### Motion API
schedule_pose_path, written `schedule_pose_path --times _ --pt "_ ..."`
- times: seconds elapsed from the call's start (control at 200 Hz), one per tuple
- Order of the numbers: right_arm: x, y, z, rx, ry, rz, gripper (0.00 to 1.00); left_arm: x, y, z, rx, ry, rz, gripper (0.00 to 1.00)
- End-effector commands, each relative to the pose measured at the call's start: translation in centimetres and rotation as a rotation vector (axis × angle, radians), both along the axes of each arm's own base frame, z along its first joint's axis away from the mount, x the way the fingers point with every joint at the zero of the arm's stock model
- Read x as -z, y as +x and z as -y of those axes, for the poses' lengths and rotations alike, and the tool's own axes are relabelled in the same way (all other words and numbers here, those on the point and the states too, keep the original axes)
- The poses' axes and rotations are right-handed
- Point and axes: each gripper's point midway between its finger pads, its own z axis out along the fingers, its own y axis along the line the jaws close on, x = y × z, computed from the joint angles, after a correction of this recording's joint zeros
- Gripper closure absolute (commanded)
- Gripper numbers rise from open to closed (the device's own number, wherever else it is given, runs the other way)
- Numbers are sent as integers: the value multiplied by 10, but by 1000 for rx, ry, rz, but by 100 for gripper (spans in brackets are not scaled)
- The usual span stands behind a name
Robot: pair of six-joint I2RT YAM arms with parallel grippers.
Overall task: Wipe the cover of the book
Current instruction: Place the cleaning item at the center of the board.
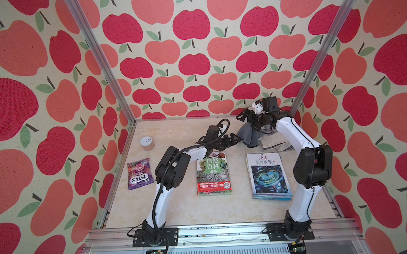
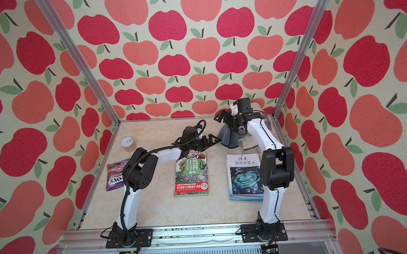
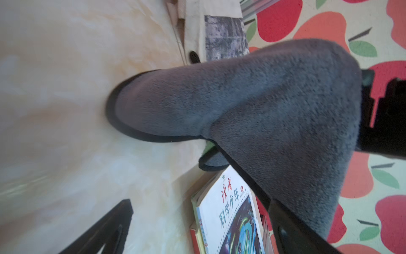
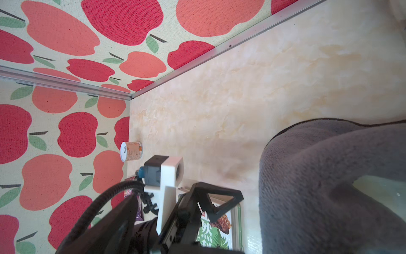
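Two arms (image 1: 160, 200) (image 1: 303, 202), two books (image 1: 212, 173) (image 1: 268, 176) (flat), one cloth (image 1: 247, 136)

Bright, even light — wrist-view blur

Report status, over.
Left claw open, right claw open. Cloth bunched between them, beyond both books. Green book, white book lie flat, covers bare.

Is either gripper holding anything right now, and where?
Left gripper holds nothing. The grey fleecy cloth peaks up at the right gripper, whose fingers stand apart: apparently draped over one finger, not pinched.
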Motion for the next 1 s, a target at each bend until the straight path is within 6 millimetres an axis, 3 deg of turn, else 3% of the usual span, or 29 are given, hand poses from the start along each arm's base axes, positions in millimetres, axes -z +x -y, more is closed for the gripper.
schedule_pose_path --times 0.0,0.33,0.445,0.686,0.851,0.996 --pt "8 3 -9 -19 30 -18 1 -39 -7 8 65 -100 142 1" --pt "14 -1 -20 -48 62 -48 1 -61 0 23 99 -129 204 1" --pt "2 -5 -25 -57 90 -31 1 -32 13 26 78 38 110 1" --pt "-8 -14 -23 -54 79 -7 1 -6 59 15 -75 138 35 1" --pt "-28 -11 -9 -31 85 29 1 11 70 13 -104 205 1 1" --pt "-45 -10 -1 -21 89 58 1 38 81 -3 -167 256 -79 1"
